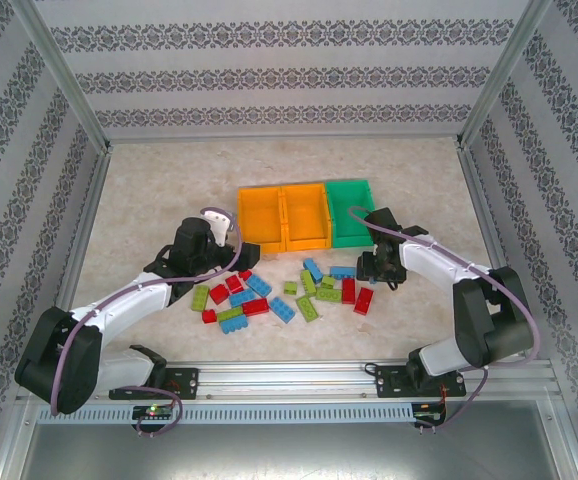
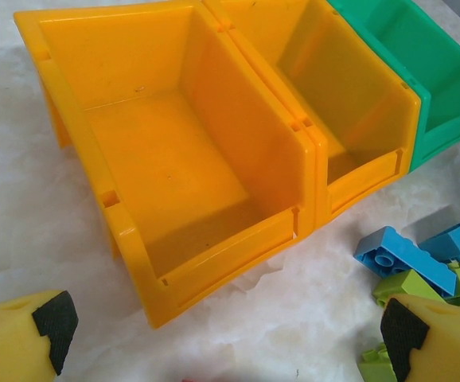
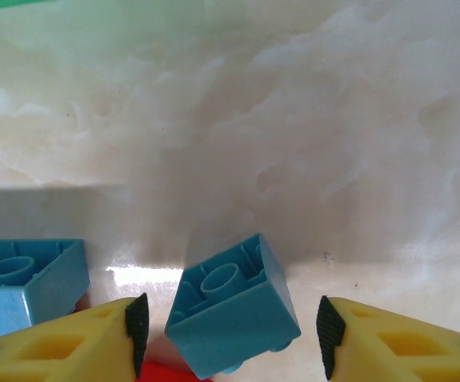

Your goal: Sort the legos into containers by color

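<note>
Nothing is sorted yet, I judge. Both orange bins [image 2: 214, 270] look bare, and the legos [image 1: 256, 307] lie scattered at 6 o'clock of the containers [image 1: 282, 215]. My right gripper [image 3: 231, 322] straddles a tilted blue brick [image 3: 230, 302], jaws apart, not clamping it. My left gripper [image 2: 230, 330] gapes wide, holding nothing. The floor of the green bin [image 2: 445, 127] is cut off, so I can't vouch for it.

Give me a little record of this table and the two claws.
Bins: two orange plastic bins, both empty, joined to one green plastic bin
Bricks: small red, blue and green studded plastic bricks scattered on the table
Left gripper: open, hovering before the orange bins
Right gripper: open, jaws either side of a tilted small blue plastic brick, not touching
</note>
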Controlling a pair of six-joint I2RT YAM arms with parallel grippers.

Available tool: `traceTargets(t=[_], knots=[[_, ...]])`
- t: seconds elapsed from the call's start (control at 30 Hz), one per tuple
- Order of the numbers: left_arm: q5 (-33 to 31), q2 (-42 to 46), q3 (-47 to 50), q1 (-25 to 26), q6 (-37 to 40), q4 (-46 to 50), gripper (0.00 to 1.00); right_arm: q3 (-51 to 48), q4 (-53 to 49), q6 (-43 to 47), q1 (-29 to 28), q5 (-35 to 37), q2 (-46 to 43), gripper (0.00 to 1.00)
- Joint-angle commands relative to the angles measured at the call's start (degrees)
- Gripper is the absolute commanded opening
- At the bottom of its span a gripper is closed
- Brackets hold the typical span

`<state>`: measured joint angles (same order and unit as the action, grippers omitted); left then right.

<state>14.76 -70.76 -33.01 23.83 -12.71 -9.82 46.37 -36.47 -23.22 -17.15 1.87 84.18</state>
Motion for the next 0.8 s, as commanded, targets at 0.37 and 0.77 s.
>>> traceTargets(t=[0.37,0.77], knots=[[-0.3,1.1,-0.8,0.9,0.5,-0.3,1.0,1.7,0.4,-1.1,-1.2,0.1,3.7,0.54],[-0.4,0.9,-0.6,0.9,0.2,-0.7,1.0,2.0,0.4,-1.4,-2.0,0.9,1.8,0.33]])
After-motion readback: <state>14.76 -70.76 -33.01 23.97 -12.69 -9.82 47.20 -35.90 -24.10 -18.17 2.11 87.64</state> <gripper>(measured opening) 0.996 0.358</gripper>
